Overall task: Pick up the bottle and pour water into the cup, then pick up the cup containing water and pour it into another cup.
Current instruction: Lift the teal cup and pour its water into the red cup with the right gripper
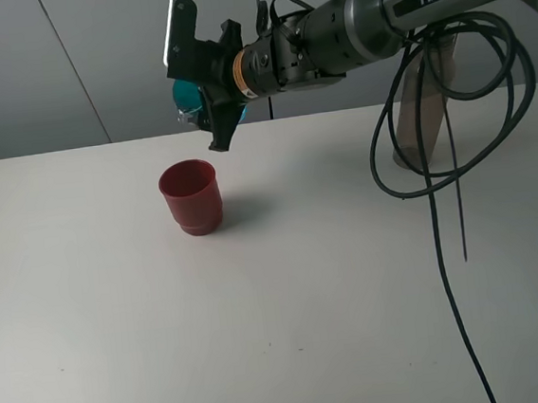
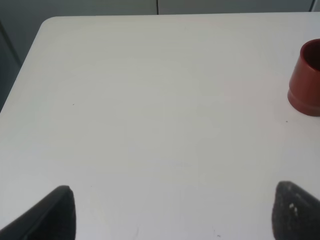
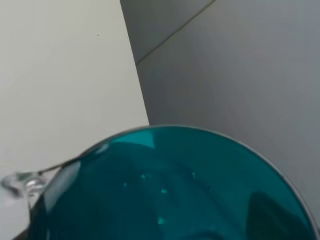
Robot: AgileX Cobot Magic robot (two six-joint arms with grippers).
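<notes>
My right gripper [image 1: 204, 103] is shut on the translucent teal cup [image 1: 186, 97], holding it tipped on its side in the air just above and behind the dark red cup [image 1: 191, 197]. The teal cup [image 3: 170, 190] fills the right wrist view, with a clear bead of water [image 3: 22, 182] at its lip. The red cup [image 2: 306, 80] stands upright on the white table [image 1: 307, 303] and shows at the edge of the left wrist view. My left gripper [image 2: 170, 212] hovers open over bare table, holding nothing. The bottle is out of view.
Black cables [image 1: 437, 166] hang in loops from the right arm down to the table's right side. A wooden post [image 1: 421, 101] stands at the back right. The table's far edge meets a grey wall behind the cups.
</notes>
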